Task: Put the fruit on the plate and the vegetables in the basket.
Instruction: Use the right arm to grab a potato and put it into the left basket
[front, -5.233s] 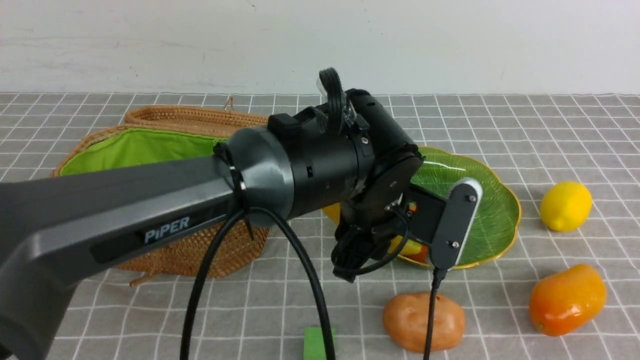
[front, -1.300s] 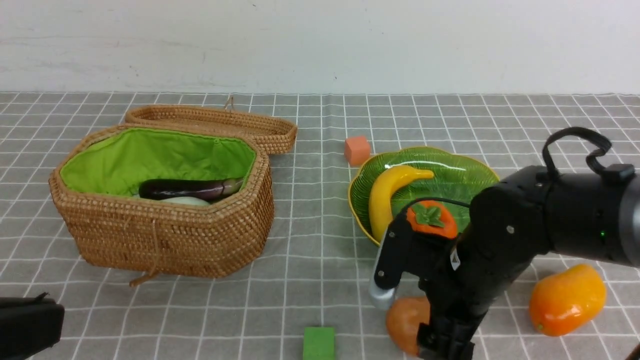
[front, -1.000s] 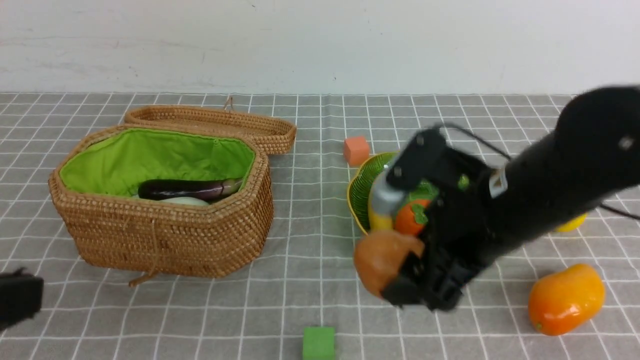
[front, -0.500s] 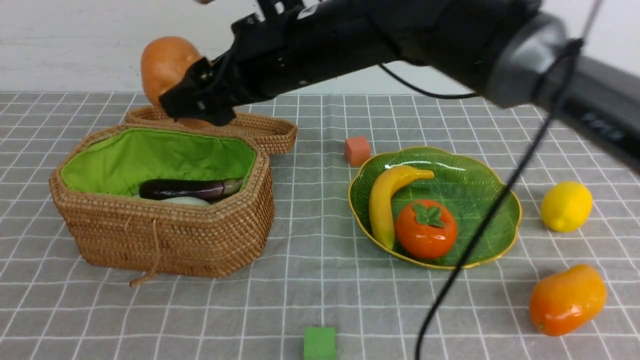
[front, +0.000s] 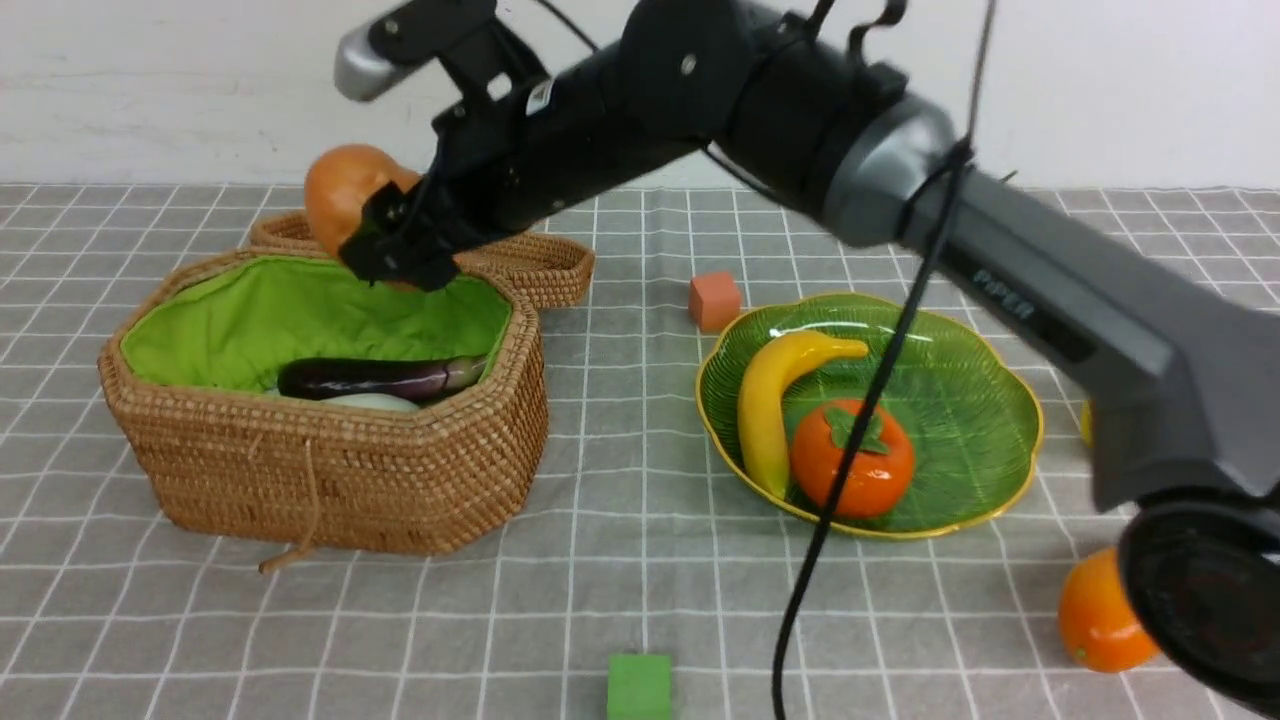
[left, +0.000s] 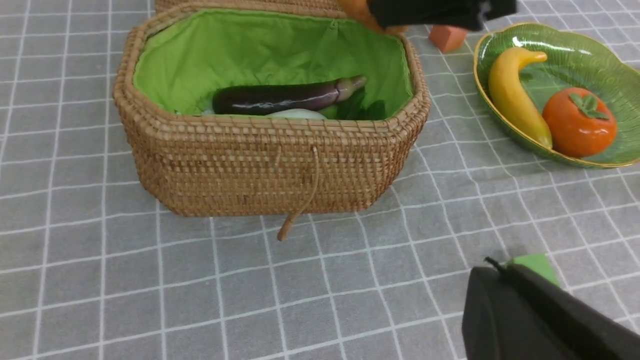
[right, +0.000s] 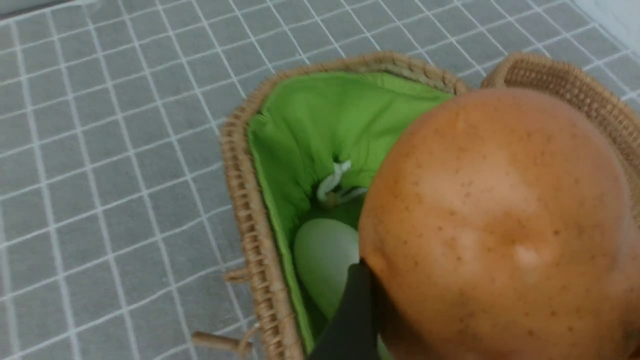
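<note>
Potato (front: 345, 195) has swung from the cloth (front: 640, 560) to above the open basket (front: 330, 470) — right gripper (front: 385, 240) wide open around it, left gripper (left: 520, 300) closed tight — last vegetable nearly home.

The bench (front: 620, 580) wears a grey cloth with a white grid. On its left stands the open wicker basket (front: 340, 480), its lid (front: 530, 265) lying flat behind it. The green plate (front: 960, 400) sits right of centre, an orange cube (front: 714, 300) just behind it. A green cube (front: 638, 686) lies at the near edge, and a partly hidden mango (front: 1095, 615) at the near right.
</note>
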